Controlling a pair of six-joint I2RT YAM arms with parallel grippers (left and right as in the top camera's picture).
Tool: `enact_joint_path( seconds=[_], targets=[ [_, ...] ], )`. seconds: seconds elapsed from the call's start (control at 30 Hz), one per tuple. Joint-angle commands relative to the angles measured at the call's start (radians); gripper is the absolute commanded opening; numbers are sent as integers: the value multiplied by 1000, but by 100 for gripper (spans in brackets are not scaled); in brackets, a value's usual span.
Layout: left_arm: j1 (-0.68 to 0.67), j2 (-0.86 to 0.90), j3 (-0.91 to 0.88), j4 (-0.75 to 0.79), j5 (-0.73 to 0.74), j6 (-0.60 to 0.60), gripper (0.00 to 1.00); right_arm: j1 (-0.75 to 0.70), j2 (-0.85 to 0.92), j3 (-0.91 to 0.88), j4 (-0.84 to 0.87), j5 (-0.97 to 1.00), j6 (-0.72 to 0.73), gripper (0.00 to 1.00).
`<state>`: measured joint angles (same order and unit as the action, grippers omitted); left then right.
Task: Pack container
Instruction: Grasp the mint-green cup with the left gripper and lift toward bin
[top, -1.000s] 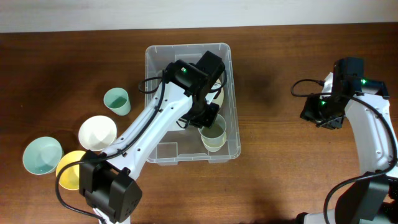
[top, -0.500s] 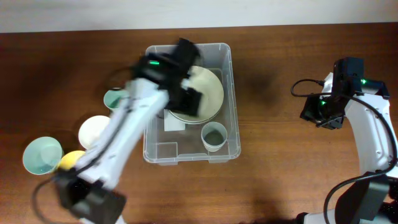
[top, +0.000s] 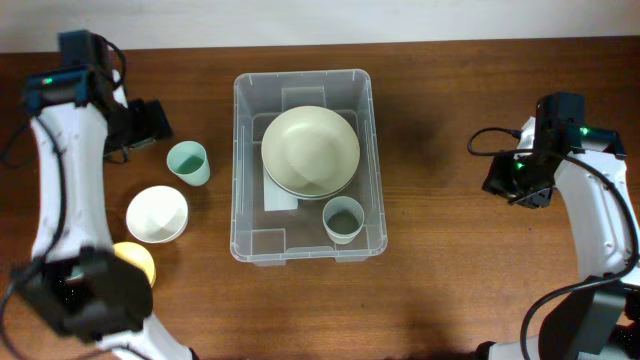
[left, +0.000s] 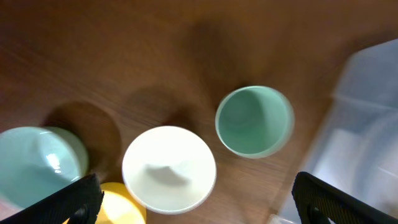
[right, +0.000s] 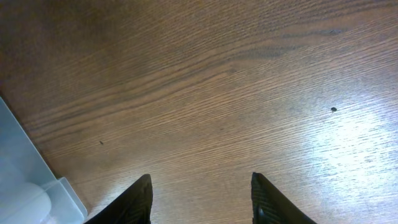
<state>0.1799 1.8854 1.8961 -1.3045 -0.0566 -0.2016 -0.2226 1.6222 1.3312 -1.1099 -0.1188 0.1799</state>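
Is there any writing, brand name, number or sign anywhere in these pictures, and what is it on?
No text can be read in any view.
White label on the base of the container: partly hidden under the bowl, and too small to read any print.
Nothing else shows any writing.

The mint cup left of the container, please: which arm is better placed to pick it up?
Left: the left gripper, open, hovers near the mint cup; the right gripper sits beyond the container.
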Motion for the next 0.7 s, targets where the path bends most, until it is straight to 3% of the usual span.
enact_joint_path(
  seconds=[0.0, 0.23, 0.27, 0.43, 0.6, 0.67],
  targets=[
    [5, 164, -15, 20, 63, 69, 99, 6, -6, -2, -1, -5, -8, 47],
    [3, 357, -15, 86, 66, 84, 96, 5, -6, -2, -1, -5, -8, 47],
    [3, 363, -15, 85, 66, 84, 84, 5, -6, -2, -1, -5, -8, 47],
    [3, 350, 21, 62, 66, 83, 2, 5, -6, -2, 0, -5, -8, 47],
    [-18, 219, 143, -30, 100, 83, 1, 5, -6, -2, 0, -5, -8, 47],
    [-66, 110, 174, -62, 187, 83, 1, 5, -6, -2, 0, -5, -8, 47]
  ],
)
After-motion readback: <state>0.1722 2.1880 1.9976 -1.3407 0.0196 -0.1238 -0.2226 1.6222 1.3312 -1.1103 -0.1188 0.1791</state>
